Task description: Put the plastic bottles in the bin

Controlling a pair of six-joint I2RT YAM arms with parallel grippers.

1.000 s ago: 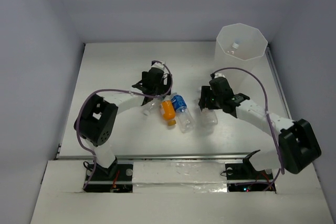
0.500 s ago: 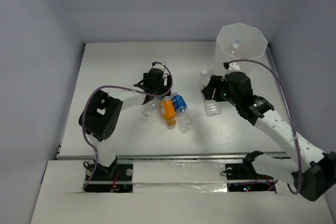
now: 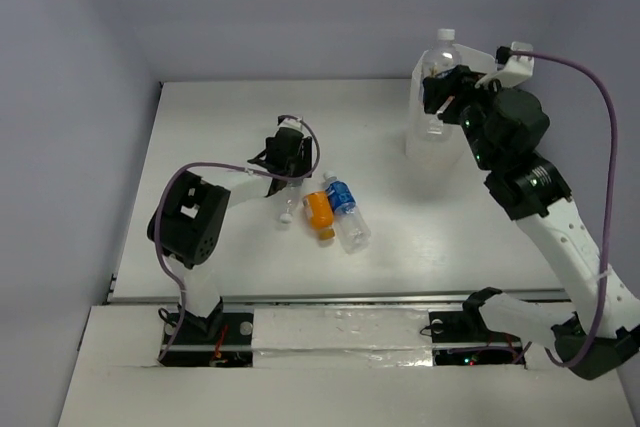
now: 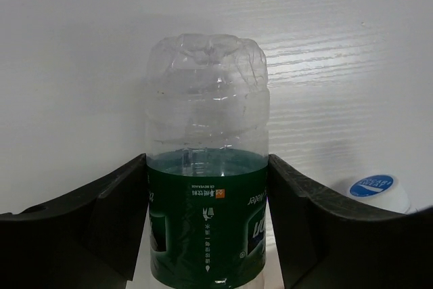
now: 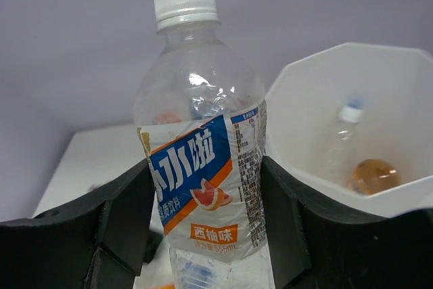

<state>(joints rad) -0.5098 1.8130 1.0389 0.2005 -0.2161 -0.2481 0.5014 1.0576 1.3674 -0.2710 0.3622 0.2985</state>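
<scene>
The right gripper [image 5: 203, 197] holds a white-capped bottle [image 5: 197, 99] upright, well above the surface [image 3: 200, 127], at the far right corner. Its 2 fingers [image 5: 122, 221] are clamped on the bottle's lower half, across a blue, white and orange label. The cap points up. The bottle is just beside the bin [image 5: 396, 109], on its left, and about level with the octagonal rim; it is outside the bin. The right wrist view looks down into the bin, where 2 sunken bottles, a clear one with a white cap and an orange-brown one, lie at the bottom.

The left gripper [image 4: 206, 160] is low over the middle of the surface. Its 2 fingers [image 4: 101, 221] press against both sides of a green-label bottle [image 4: 206, 221], gripping it at the label, with the clear ribbed base pointing away from the wrist camera.

Just to the right of that bottle, 2 more lie on the surface side by side, towards the near edge: an orange bottle [image 3: 320, 212] and a blue-label bottle [image 3: 346, 212].
</scene>
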